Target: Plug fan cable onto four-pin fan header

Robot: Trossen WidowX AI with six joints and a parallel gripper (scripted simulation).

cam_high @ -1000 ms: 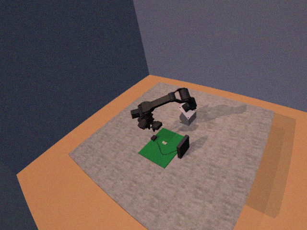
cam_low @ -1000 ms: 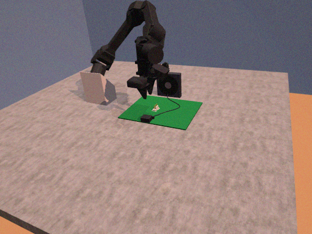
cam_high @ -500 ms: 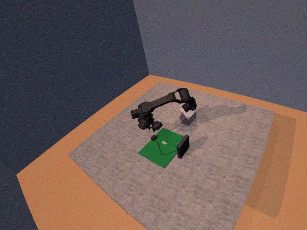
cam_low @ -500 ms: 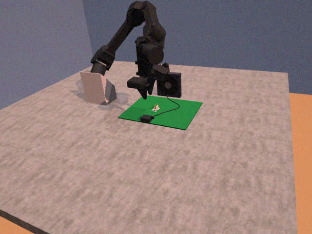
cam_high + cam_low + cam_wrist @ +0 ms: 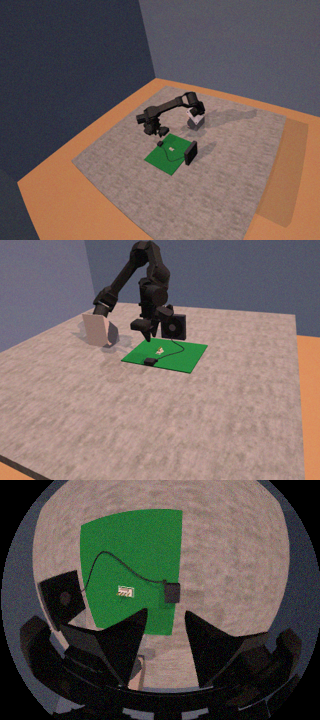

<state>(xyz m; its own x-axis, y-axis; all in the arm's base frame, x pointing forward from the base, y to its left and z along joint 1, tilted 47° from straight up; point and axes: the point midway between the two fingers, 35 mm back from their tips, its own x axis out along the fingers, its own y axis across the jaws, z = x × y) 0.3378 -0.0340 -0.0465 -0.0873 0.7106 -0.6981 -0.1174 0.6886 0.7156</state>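
Note:
The cable's black plug [image 5: 160, 143] [image 5: 150, 361] [image 5: 172, 593] lies at the edge of the green board [image 5: 169, 169] [image 5: 191, 361] [image 5: 150, 525]. The white four-pin header [image 5: 171, 149] [image 5: 159, 350] [image 5: 125, 591] stands on the board, with its pins bare. The thin dark cable [image 5: 168, 159] [image 5: 178, 352] [image 5: 104, 552] runs in a curve over the board from the plug to the black fan [image 5: 191, 152] [image 5: 178, 327] [image 5: 62, 599]. My gripper [image 5: 158, 135] [image 5: 151, 338] [image 5: 166, 613] is open and empty, above the board and clear of the plug. The underside of the plug is hidden.
The fan stands upright beside the board, on the side across from the plug. The arm's pale base block [image 5: 195, 117] [image 5: 94, 330] stands on the grey mottled table top [image 5: 206, 196] [image 5: 180, 420] [image 5: 230, 545], behind the board in the top view.

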